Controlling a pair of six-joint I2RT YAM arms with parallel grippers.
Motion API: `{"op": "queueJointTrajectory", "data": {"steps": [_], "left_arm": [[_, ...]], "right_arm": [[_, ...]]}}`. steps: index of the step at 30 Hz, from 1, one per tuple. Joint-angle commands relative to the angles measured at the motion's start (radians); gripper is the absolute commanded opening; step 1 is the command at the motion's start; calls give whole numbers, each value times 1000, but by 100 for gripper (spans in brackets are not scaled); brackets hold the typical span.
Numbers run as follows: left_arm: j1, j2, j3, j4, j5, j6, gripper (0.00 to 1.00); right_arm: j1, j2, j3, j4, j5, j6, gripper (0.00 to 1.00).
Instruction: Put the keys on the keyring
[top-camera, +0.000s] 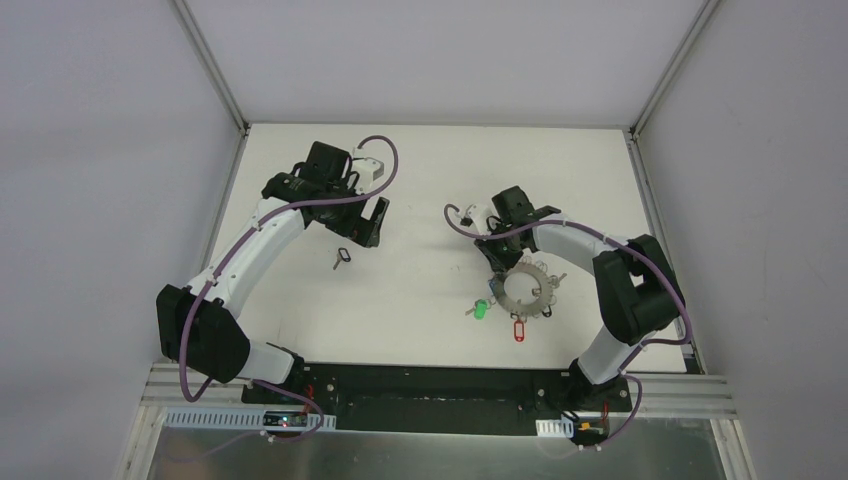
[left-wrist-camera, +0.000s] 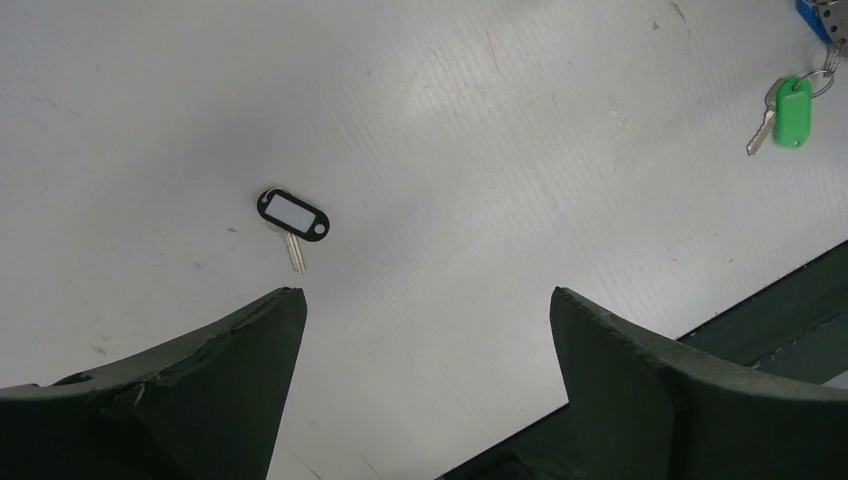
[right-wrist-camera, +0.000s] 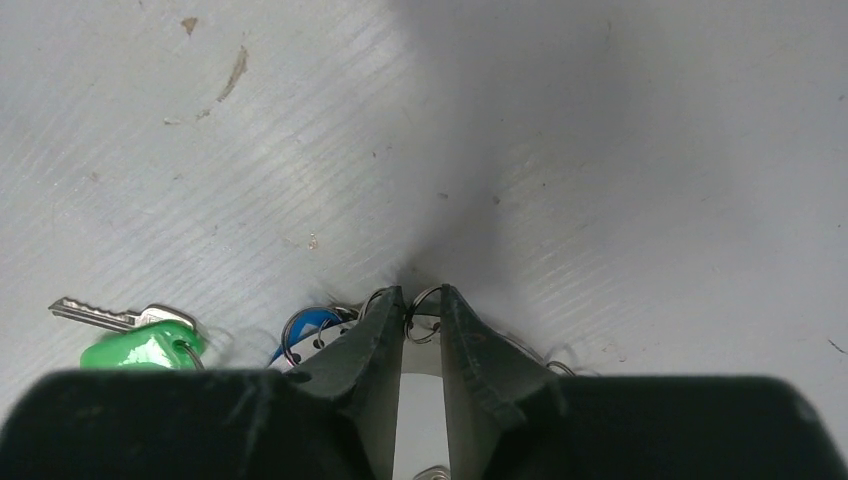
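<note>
The keyring (top-camera: 527, 288) is a grey metal hoop lying at the table's right of centre, strung with small rings and keys with a green tag (top-camera: 481, 310) and a red tag (top-camera: 518, 329). My right gripper (top-camera: 497, 262) is closing on a small split ring at the hoop's far edge; in the right wrist view its fingertips (right-wrist-camera: 420, 297) are at the metal hoop (right-wrist-camera: 418, 385) with the small split ring (right-wrist-camera: 424, 318) between them, and green (right-wrist-camera: 140, 347) and blue (right-wrist-camera: 305, 325) tags to the left. A loose key with a black tag (top-camera: 342, 258) (left-wrist-camera: 293, 215) lies apart. My left gripper (top-camera: 368, 225) (left-wrist-camera: 425, 295) is open and empty just beyond it.
The black rail (top-camera: 430, 385) runs along the table's near edge and shows in the left wrist view (left-wrist-camera: 780, 300). Grey walls enclose the table on the left, right and back. The green-tagged key (left-wrist-camera: 792, 112) lies at the left wrist view's upper right.
</note>
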Motion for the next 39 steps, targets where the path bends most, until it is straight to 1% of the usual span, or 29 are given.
{"op": "queueJointTrajectory", "data": {"steps": [1, 17, 21, 25, 29, 34, 36, 39], "left_arm": [[10, -17, 12, -10, 25, -15, 95], [12, -14, 12, -13, 36, -15, 95], [14, -24, 5, 0, 47, -17, 95], [23, -36, -10, 32, 88, -21, 93], [26, -43, -4, 67, 174, 12, 89], [26, -38, 17, 147, 353, 63, 88], [24, -32, 20, 210, 442, 52, 87], [7, -19, 8, 360, 560, 1, 86]], "right_arm": [[6, -25, 41, -33, 23, -17, 21], [3, -35, 61, -33, 30, -5, 8], [-20, -67, 72, -33, -19, 21, 5], [-54, -127, 88, -31, -115, 39, 3], [-61, -194, 94, -19, -220, 28, 0], [-60, -266, 93, -1, -367, 16, 0], [-60, -297, 88, 5, -448, -3, 0], [-60, -302, 125, -21, -583, -11, 0]]}}
